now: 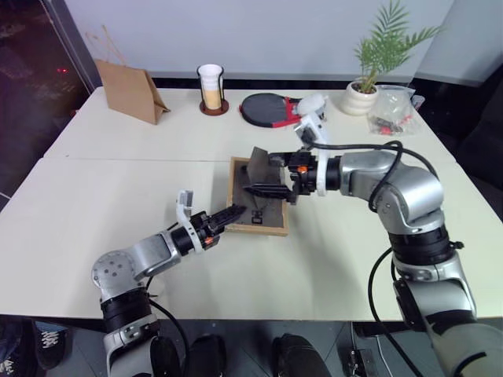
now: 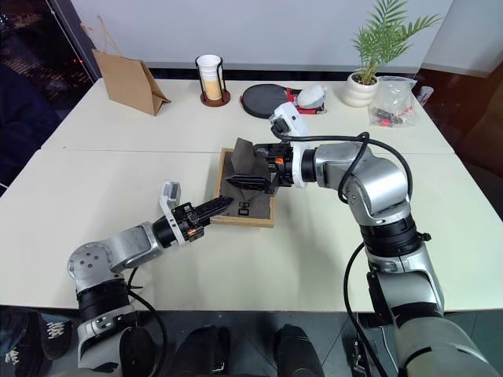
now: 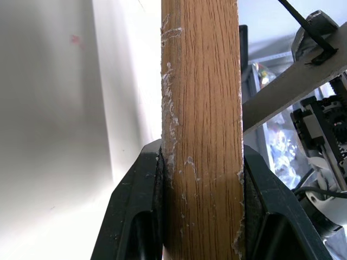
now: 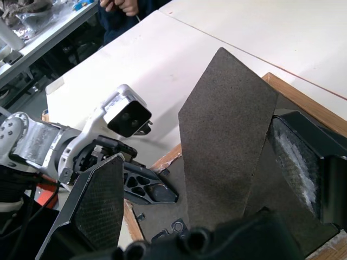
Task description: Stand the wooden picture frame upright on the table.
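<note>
The wooden picture frame is held face down above the cream table, its dark back up. Its fold-out stand is raised off the back like a flap. My left gripper is shut on the frame's near left edge; in the left wrist view the light wood sits clamped between the two black fingers. My right gripper reaches in from the right and is open, with the raised stand between its wide-set fingers. The picture side is hidden.
Along the far edge stand a brown paper bag, a cup in a holder, a black round paddle, a potted plant and a plastic bag. A seam crosses the tabletop. A person's hand shows beyond the table.
</note>
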Available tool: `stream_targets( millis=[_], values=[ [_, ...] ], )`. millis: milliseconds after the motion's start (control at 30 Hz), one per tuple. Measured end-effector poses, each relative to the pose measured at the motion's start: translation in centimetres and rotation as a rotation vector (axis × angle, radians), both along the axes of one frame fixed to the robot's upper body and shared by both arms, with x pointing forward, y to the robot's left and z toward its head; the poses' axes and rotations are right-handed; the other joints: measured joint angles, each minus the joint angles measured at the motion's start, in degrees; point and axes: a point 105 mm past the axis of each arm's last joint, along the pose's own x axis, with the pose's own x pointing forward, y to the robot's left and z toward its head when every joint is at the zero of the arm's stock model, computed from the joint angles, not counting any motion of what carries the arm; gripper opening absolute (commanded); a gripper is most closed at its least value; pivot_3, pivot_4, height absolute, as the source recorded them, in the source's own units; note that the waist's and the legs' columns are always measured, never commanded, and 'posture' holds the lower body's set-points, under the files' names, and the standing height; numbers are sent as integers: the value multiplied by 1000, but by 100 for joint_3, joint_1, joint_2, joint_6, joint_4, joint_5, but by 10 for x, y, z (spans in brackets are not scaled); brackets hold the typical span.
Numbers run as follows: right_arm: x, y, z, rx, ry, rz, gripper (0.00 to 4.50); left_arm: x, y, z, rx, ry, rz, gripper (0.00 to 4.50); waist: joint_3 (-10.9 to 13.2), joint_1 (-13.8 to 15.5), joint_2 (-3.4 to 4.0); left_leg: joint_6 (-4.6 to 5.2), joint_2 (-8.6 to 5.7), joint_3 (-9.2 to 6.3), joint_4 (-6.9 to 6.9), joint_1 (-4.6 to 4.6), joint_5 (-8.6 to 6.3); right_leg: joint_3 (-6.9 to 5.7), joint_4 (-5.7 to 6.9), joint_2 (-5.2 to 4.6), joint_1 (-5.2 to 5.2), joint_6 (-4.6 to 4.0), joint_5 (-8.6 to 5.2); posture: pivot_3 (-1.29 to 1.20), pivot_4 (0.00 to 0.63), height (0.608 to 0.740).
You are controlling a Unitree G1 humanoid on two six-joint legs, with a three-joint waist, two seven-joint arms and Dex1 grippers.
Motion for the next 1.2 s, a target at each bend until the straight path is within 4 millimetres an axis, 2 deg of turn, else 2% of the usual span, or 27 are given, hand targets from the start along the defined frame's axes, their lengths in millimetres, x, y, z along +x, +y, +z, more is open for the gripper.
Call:
stream_targets(
  millis=[233,400,533,633,733,933,1033,1200],
  values=[
    [0,-2,1,-11,-24,-17,4468,0,0,1,2,-5,-6,1046,0,-6,0,0,0,5,-1,-3,0,1,-4,-1,-3,0,0,0,150,740],
    [14,-35,-2,-147,-144,-126,4468,-6,6,-5,11,18,6,1046,0,11,-1,1,-5,7,0,-5,0,1,-10,-8,-2,0,0,0,150,740],
    [5,-58,0,-237,-188,-116,4468,-12,9,-1,15,5,-5,1046,1,12,0,1,-5,6,-4,-8,0,-1,-14,-10,-4,0,0,0,150,740],
    [4,-71,24,-305,-414,-123,4468,-17,12,4,16,-5,-12,1046,1,-16,0,1,-4,7,-4,-3,0,1,-13,-10,-1,0,0,0,150,740],
    [10,-83,30,-464,-707,-126,4468,-19,15,9,-2,0,-7,1046,1,-4,-2,1,-4,10,-1,4,0,1,-13,-8,6,-2,-1,0,150,740],
    [17,-78,-23,-716,-1169,91,4468,-19,13,15,-28,20,-4,1046,2,-4,0,-25,-4,31,5,7,17,18,-10,11,4,-1,-1,0,150,740],
    [25,-79,-34,-787,-1409,157,4468,-18,11,17,-37,32,-6,1046,2,-9,0,-42,-2,36,8,9,27,25,-9,17,2,-7,-4,0,150,740],
    [35,-67,-47,-727,-1577,204,4468,-22,7,17,-40,42,-22,1046,3,-21,0,-56,3,37,5,11,35,28,-7,28,0,-3,-2,0,150,740]
  ],
)
